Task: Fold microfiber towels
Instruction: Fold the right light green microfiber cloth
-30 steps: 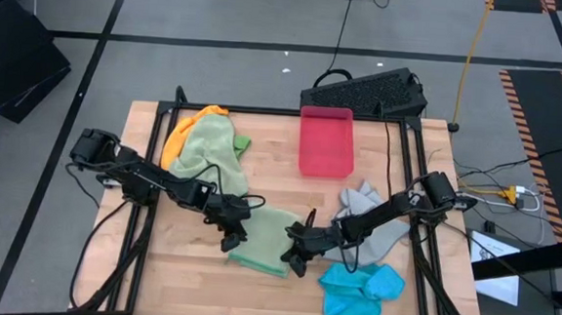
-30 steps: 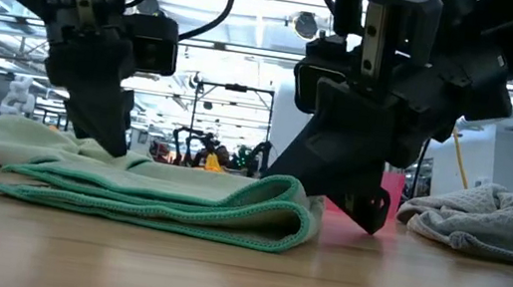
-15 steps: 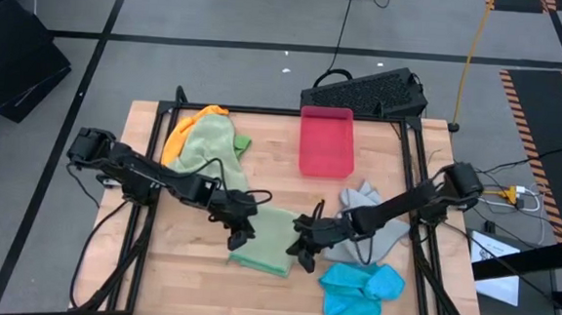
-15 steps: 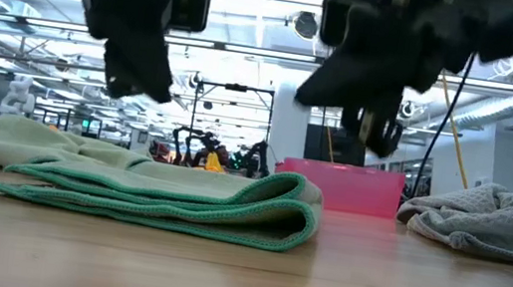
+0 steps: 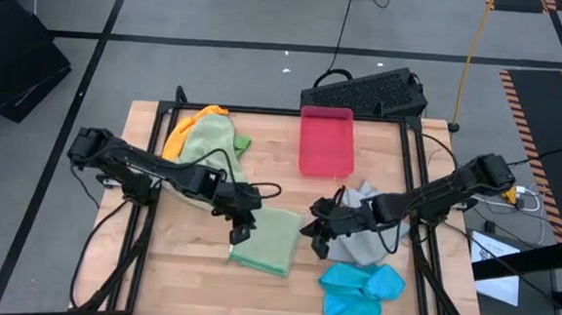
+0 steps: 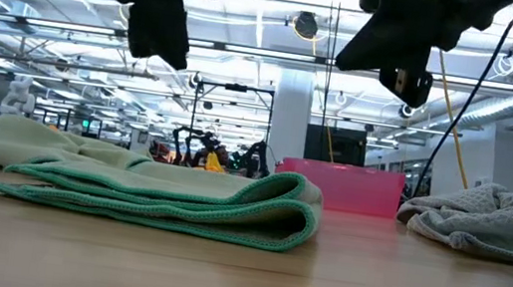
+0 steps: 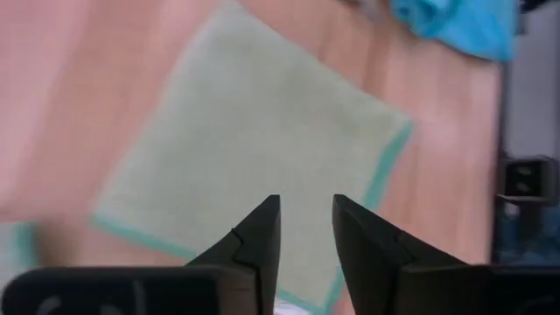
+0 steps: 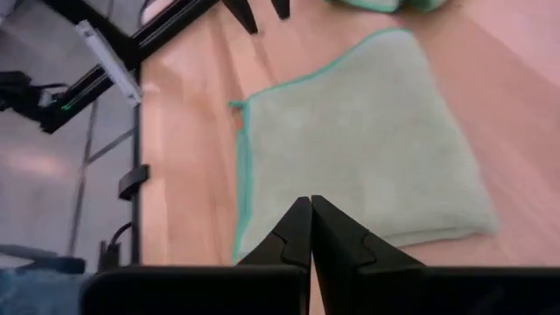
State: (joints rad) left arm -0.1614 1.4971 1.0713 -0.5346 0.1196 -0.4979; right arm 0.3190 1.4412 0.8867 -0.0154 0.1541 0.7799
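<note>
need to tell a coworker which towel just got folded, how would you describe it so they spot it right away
Start at the wooden table and find the pink tray at its far edge. Closer to the near edge lies a pale green towel, between the left gripper and the right gripper. It is the only flat, neatly folded one with teal stitched edges; the grey towel and blue towel beside it are crumpled.
</note>
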